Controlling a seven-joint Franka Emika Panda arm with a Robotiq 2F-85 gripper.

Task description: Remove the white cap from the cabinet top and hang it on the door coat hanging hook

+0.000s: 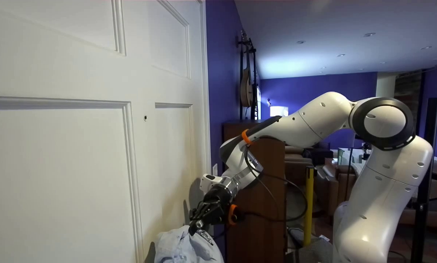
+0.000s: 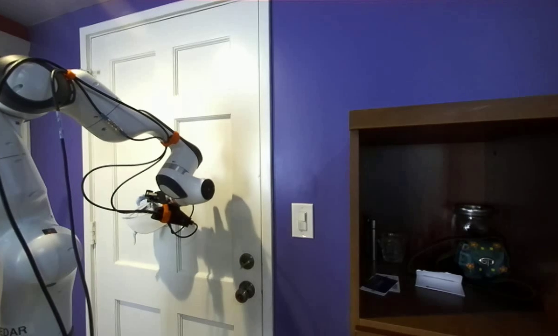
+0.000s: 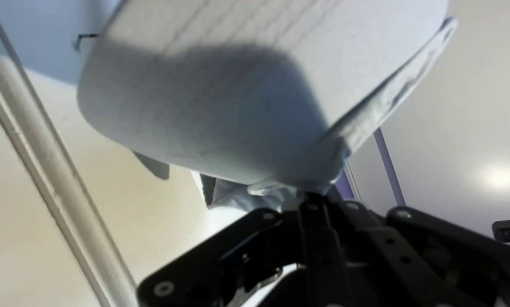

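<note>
The white cap point(image 1: 189, 248) hangs from my gripper in front of the white door point(image 1: 65, 175). My gripper point(image 1: 196, 228) is shut on the cap's edge, and dark lettering shows beside the fingers. In an exterior view the cap point(image 2: 143, 224) is partly hidden behind the gripper point(image 2: 155, 200), over the door's panels. In the wrist view the cap's brim point(image 3: 221, 102) fills the upper middle, pinched at the fingertips point(image 3: 319, 198). A small dark hook-like piece point(image 3: 84, 37) shows on the door at upper left, just beside the brim and apart from it.
A brown wooden cabinet point(image 1: 255, 204) stands beside the door; its top edge point(image 2: 461, 109) shows in an exterior view. Door knobs point(image 2: 245, 291) and a light switch point(image 2: 302, 220) are to the right of the arm. Cables loop off the arm.
</note>
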